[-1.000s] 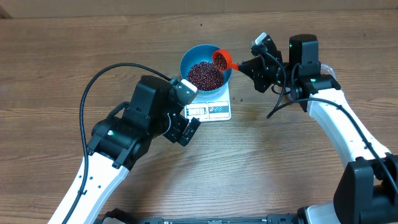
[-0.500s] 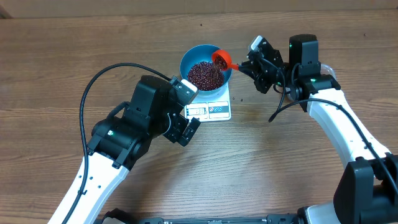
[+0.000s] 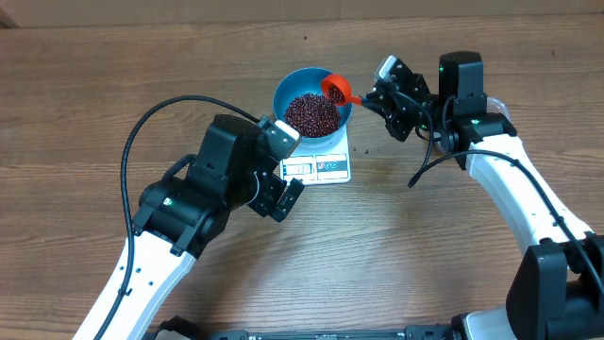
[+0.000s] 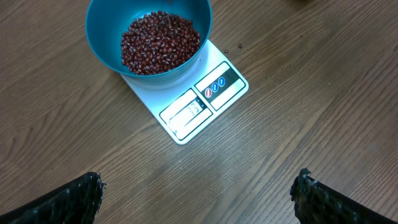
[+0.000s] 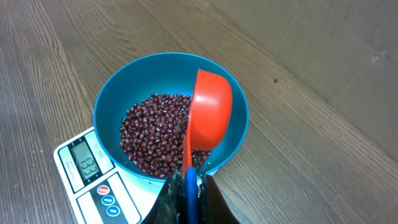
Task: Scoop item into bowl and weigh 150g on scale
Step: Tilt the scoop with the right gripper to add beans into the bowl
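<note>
While overhead the beans (image 3: 311, 113) heap in the bowl (image 3: 283, 93) on the scale (image 3: 326, 170), left wrist shows the left hand (image 4: 199, 199) spread, right wrist the right hand (image 5: 189, 186) pinching the tilted red scoop (image 5: 208, 106), so trickle gently, watching the display (image 5: 87, 165).

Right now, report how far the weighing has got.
Done: bowl sits on the scale with a heap of beans in it. In hand: right gripper holds the red scoop tipped over the bowl. Left: the display looks like 133, short of target, so more beans.
</note>
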Controlling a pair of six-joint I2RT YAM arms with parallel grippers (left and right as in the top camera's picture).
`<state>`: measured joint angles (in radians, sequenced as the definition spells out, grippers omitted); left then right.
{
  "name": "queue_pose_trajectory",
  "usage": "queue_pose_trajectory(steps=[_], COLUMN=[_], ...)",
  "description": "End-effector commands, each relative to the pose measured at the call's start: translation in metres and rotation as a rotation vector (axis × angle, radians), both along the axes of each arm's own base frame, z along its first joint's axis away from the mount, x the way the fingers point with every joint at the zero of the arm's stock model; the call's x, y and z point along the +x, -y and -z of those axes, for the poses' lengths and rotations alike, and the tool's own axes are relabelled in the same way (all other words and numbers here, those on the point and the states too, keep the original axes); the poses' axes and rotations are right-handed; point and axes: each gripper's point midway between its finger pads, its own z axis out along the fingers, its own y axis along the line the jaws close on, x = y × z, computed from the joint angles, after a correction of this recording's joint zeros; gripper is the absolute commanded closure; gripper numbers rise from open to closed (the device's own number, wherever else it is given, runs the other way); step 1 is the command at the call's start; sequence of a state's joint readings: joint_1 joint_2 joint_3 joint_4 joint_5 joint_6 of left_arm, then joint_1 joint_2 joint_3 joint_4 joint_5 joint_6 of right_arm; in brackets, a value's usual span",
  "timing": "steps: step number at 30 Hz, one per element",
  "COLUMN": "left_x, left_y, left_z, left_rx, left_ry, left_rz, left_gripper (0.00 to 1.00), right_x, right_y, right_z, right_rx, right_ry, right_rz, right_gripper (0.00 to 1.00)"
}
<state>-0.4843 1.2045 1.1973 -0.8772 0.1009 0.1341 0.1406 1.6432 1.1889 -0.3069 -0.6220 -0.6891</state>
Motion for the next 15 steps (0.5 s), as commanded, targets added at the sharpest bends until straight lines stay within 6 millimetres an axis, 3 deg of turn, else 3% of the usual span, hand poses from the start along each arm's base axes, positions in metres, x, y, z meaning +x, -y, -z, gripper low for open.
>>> queue_pose_trajectory(steps=[1, 15], left_x=[0.0004, 0.0004], left_y=[-0.001, -0.001], left_z=[0.0006, 0.0006], left_rx=[0.011, 0.011], left_ry=[0.004, 0.004], left_rz=[0.012, 0.012], left_gripper=[0.01, 0.0], right_x=[0.001, -0.0012], right_y=[-0.0032, -0.0057], right_z=[-0.0046, -0.0061], right_rx=[-0.014, -0.038], right_ry=[0.046, 0.096], right_rz=[-0.04, -0.094], right_gripper=[0.96, 0.96])
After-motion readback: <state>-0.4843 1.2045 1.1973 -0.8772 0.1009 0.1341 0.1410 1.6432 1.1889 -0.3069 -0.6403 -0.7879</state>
